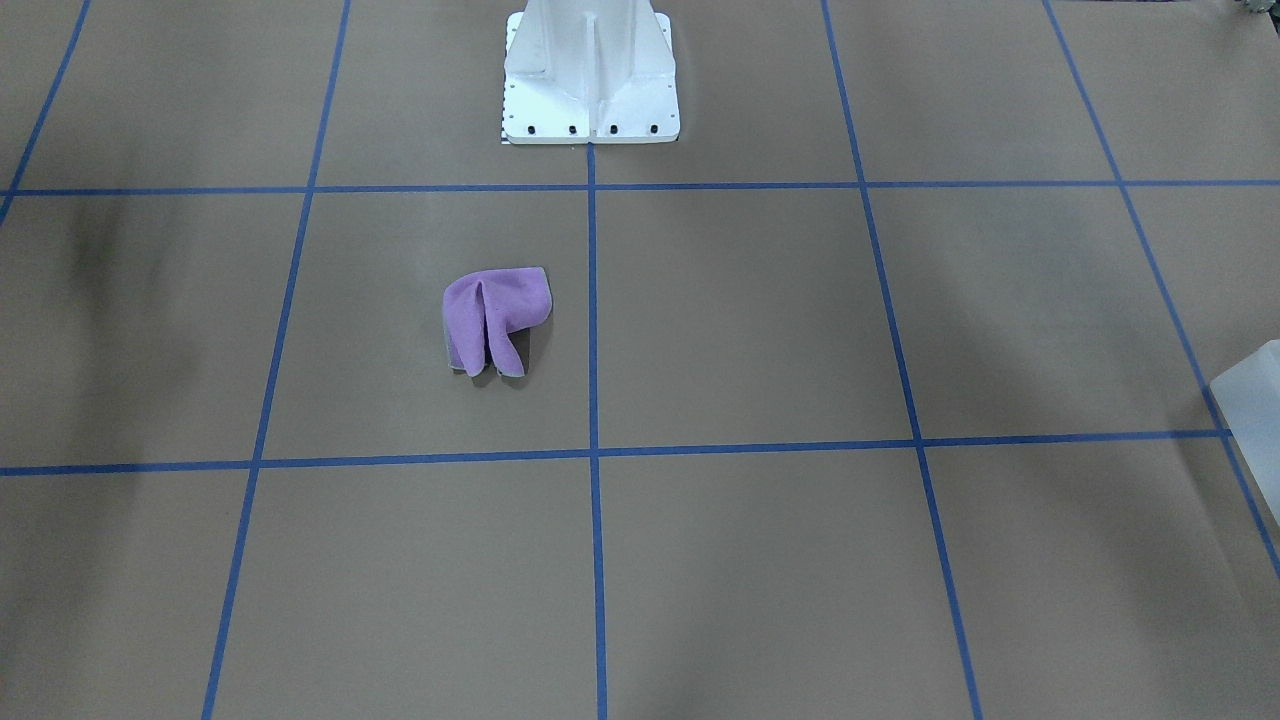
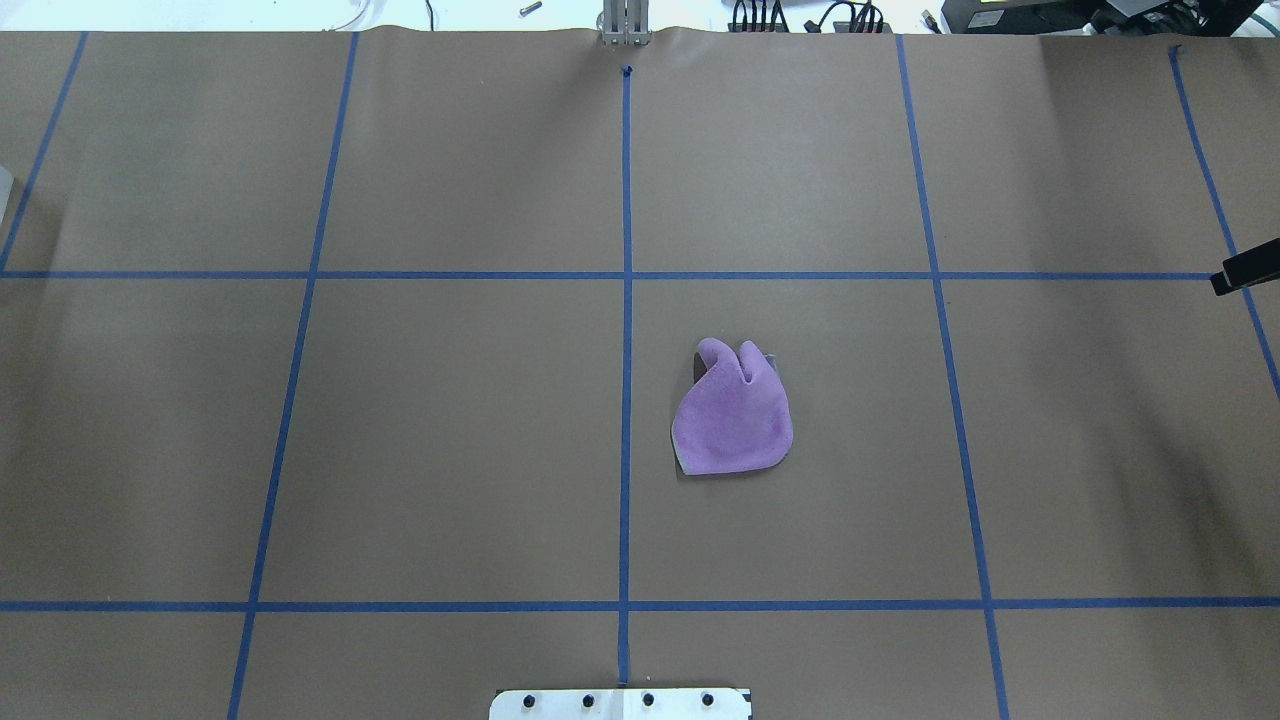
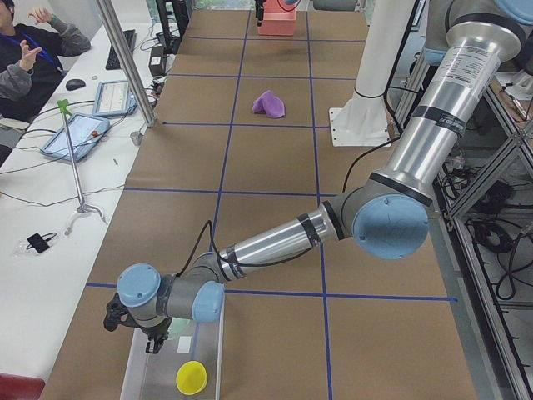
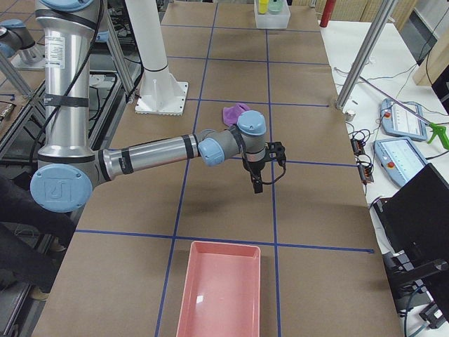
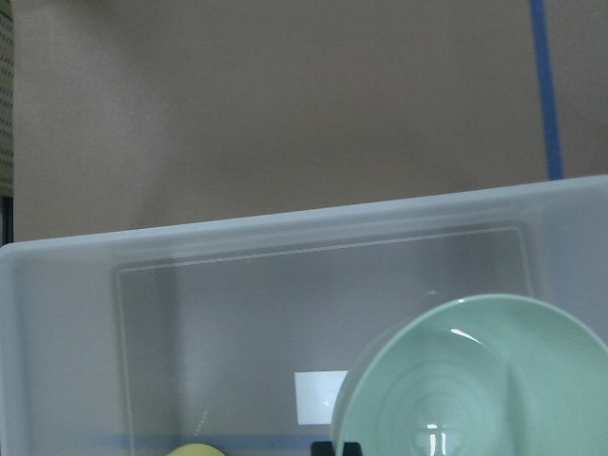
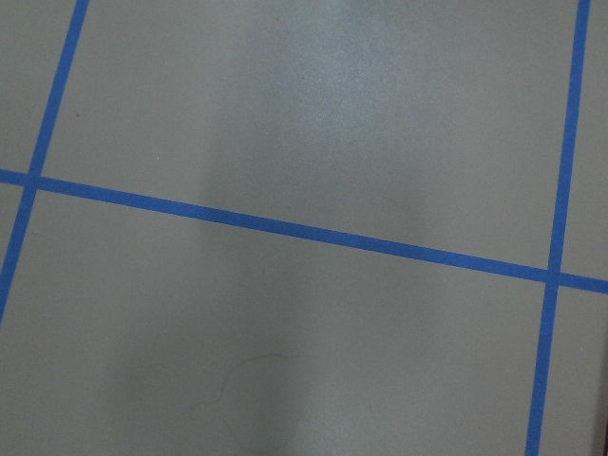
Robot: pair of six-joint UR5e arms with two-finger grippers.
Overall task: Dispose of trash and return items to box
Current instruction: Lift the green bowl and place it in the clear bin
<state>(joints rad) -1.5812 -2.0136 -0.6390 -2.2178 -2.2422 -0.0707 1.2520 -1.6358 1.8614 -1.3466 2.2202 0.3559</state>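
The box (image 3: 141, 379), frosted translucent white, stands at the table's left end; its corner shows in the front-facing view (image 1: 1250, 395). In it lies a yellow cup (image 3: 191, 377). My left gripper (image 3: 154, 337) hangs just over the box's near end, holding a pale green bowl by its rim. A crumpled purple cloth (image 2: 733, 415) lies on the table near the middle. My right gripper (image 4: 257, 184) points down above bare table, well right of the cloth; only its black tip shows in the overhead view (image 2: 1245, 270), and I cannot tell its state.
An empty pink tray (image 4: 221, 288) stands at the table's right end. The white robot base (image 1: 590, 80) is at the table's back edge. Blue tape lines divide the brown paper. Desks with tablets and a seated person (image 3: 25, 58) are beyond the far side.
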